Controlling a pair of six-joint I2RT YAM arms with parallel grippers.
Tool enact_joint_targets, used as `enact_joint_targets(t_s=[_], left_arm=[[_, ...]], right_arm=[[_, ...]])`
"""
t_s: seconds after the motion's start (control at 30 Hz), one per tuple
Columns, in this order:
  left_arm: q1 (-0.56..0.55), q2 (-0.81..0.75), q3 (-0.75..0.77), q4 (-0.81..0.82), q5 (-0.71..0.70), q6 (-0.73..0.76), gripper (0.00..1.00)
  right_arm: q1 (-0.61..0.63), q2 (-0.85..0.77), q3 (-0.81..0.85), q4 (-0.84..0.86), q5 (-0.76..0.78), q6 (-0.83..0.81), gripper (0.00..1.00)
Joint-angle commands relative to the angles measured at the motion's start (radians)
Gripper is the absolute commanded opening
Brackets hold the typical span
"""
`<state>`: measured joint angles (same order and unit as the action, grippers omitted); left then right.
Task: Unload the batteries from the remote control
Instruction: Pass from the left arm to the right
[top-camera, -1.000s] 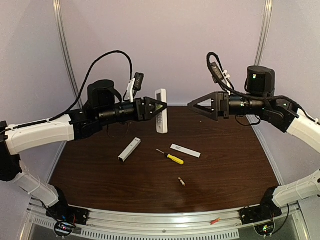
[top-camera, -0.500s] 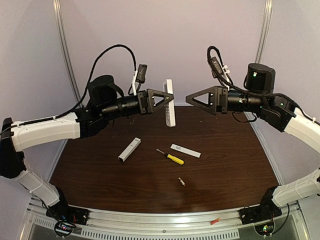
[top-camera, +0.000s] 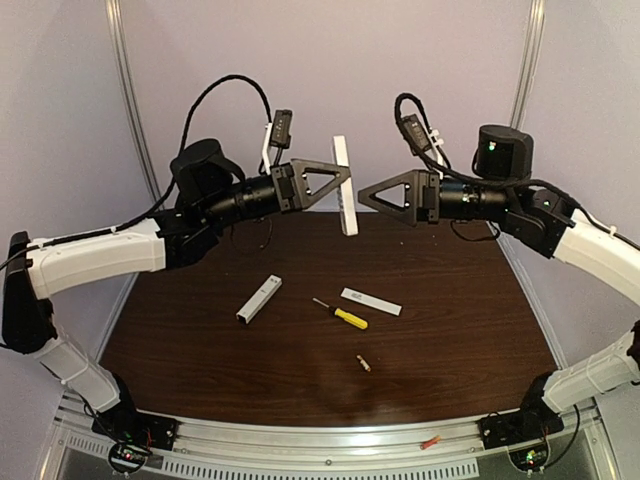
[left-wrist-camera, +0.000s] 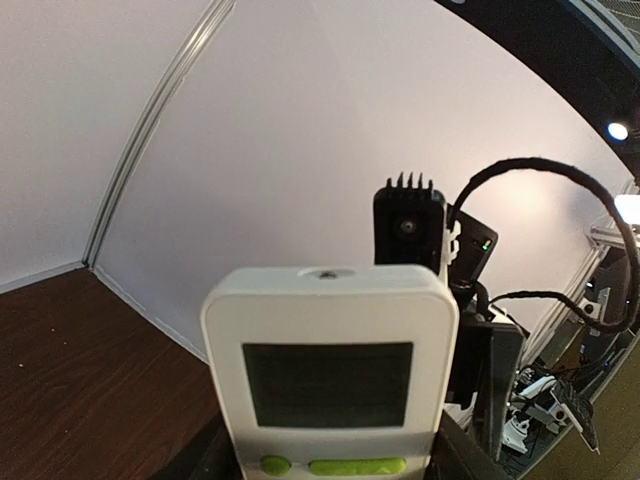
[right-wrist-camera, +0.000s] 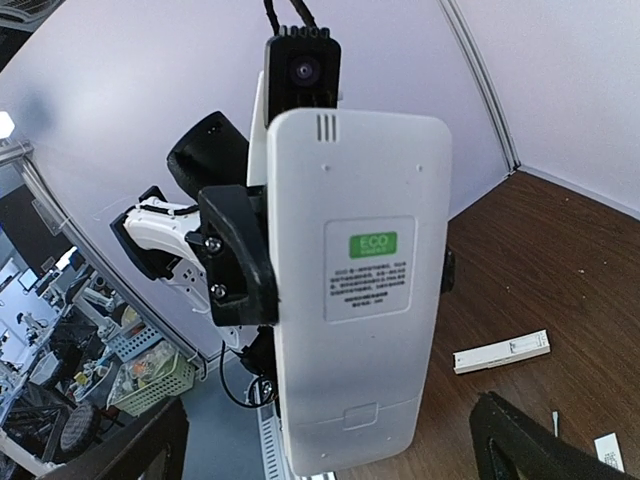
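Observation:
The white remote control (top-camera: 345, 186) stands upright in the air above the table's far side, with my left gripper (top-camera: 336, 184) shut on its sides. The left wrist view shows its dark screen (left-wrist-camera: 328, 384) and green buttons. Its back (right-wrist-camera: 365, 290), with a green label and a closed battery hatch, faces my right gripper (top-camera: 364, 197), which is open just to the right of it, not touching. The black right fingers (right-wrist-camera: 535, 445) flank the remote's lower end. One tiny gold-and-red battery (top-camera: 363, 364) lies on the table near the front.
On the brown table (top-camera: 470, 330) lie a white oblong block (top-camera: 259, 298), a yellow-handled screwdriver (top-camera: 341, 314) and a flat white cover (top-camera: 371, 301). Pale walls close the back and sides. The metal rail (top-camera: 330, 445) runs along the near edge.
My left arm has raised the remote and carried it right. My right gripper has moved left, closing on the remote's back. The things on the table have not moved.

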<state>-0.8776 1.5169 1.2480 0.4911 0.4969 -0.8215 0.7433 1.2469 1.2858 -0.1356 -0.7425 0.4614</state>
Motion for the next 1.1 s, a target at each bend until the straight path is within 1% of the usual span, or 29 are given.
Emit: enact_joint_targets(t_s=[0.0, 0.13, 0.3, 0.4, 0.47, 0.53, 0.63, 0.83, 1.0, 1.07], left_arm=[[0.014, 0.018, 0.044, 0.13, 0.036, -0.036, 0.46], [0.014, 0.031, 0.058, 0.158, 0.054, -0.053, 0.46], [0.014, 0.041, 0.071, 0.166, 0.052, -0.057, 0.45], [0.014, 0.054, 0.084, 0.182, 0.056, -0.069, 0.45], [0.014, 0.062, 0.095, 0.182, 0.058, -0.073, 0.44], [0.014, 0.067, 0.1, 0.182, 0.058, -0.075, 0.44], [0.014, 0.069, 0.102, 0.18, 0.059, -0.077, 0.44], [0.014, 0.063, 0.093, 0.176, 0.057, -0.078, 0.43], [0.014, 0.05, 0.07, 0.179, 0.042, -0.082, 0.43], [0.014, 0.043, 0.059, 0.175, 0.031, -0.081, 0.42]], right_arm=[[-0.005, 0.026, 0.029, 0.038, -0.042, 0.016, 1.0], [-0.005, 0.049, 0.03, 0.076, -0.082, 0.033, 0.97], [-0.005, 0.079, 0.035, 0.127, -0.14, 0.06, 0.89], [-0.005, 0.095, 0.037, 0.133, -0.165, 0.072, 0.82], [-0.005, 0.103, 0.04, 0.164, -0.177, 0.079, 0.76], [-0.005, 0.113, 0.044, 0.171, -0.19, 0.083, 0.68], [-0.005, 0.124, 0.052, 0.173, -0.206, 0.084, 0.59], [-0.012, 0.117, 0.054, 0.16, -0.211, 0.072, 0.49], [-0.019, 0.111, 0.049, 0.16, -0.222, 0.071, 0.37], [-0.022, 0.112, 0.05, 0.162, -0.229, 0.071, 0.3]])
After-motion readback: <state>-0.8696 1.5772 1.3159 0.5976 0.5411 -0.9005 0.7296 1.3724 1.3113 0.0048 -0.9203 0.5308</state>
